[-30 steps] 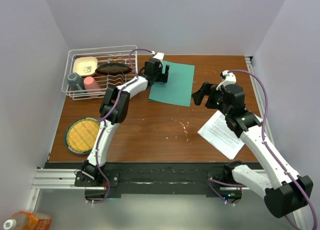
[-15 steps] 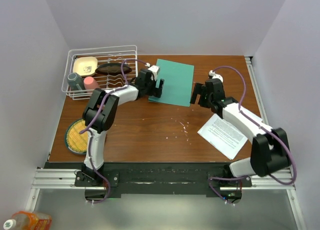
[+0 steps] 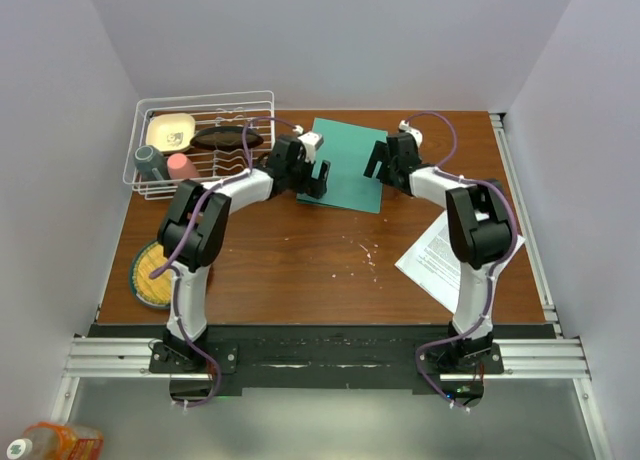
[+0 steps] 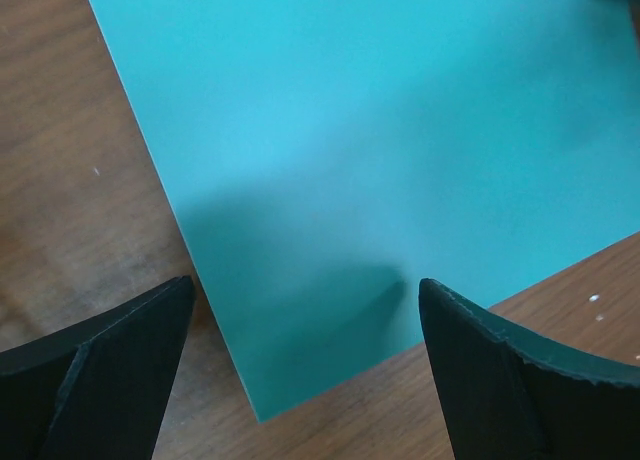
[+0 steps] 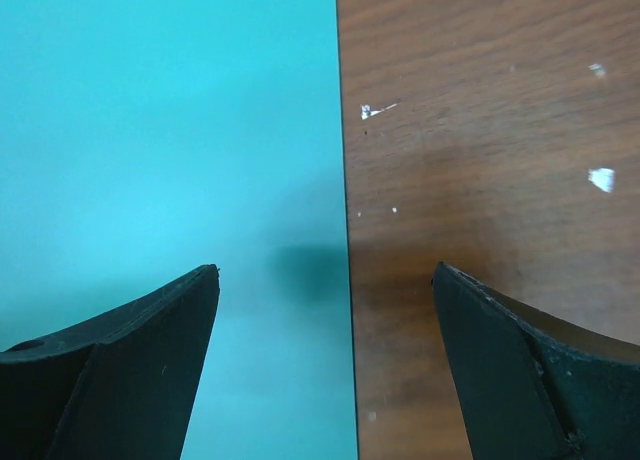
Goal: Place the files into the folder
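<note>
Your right gripper (image 5: 325, 270), wide open and empty, straddles the right long edge of the folder (image 3: 348, 150). Left gripper (image 4: 305, 280), equally open and empty, sits over its lower-left corner, seemingly not touching.

The left arm (image 3: 205, 225) reaches far out and bends to the right. The right arm (image 3: 478, 230) reaches far out and bends to the left. The left gripper (image 3: 317, 172) and the right gripper (image 3: 377, 161) point down, near each other, with fingers wide apart.
</note>
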### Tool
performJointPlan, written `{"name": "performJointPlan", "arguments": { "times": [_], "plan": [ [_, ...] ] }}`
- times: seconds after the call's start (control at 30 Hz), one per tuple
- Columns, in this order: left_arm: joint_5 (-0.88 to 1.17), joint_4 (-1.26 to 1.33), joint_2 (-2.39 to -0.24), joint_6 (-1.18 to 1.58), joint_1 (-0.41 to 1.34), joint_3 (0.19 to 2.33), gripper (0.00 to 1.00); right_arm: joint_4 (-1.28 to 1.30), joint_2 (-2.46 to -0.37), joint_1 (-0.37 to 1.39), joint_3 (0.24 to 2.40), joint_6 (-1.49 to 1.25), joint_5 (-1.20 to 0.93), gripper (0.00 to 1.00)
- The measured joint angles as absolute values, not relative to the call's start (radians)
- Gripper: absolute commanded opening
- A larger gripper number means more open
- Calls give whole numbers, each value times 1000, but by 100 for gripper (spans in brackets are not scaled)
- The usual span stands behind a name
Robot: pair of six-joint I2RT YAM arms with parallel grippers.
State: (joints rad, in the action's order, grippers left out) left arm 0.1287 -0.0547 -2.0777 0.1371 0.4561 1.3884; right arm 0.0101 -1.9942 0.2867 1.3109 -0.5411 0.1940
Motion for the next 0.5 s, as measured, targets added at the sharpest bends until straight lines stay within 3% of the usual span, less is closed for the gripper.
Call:
{"name": "performJointPlan", "arguments": {
  "times": [0.27, 0.5],
  "plan": [
    [153, -74, -2149, 150, 410, 1630, 100, -1, -2103, 281, 1415, -556, 218, 89],
    [149, -95, -2340, 196, 395, 1801, 100, -9, -2145, 271, 1458, -577, 214, 72]
  ]
}}
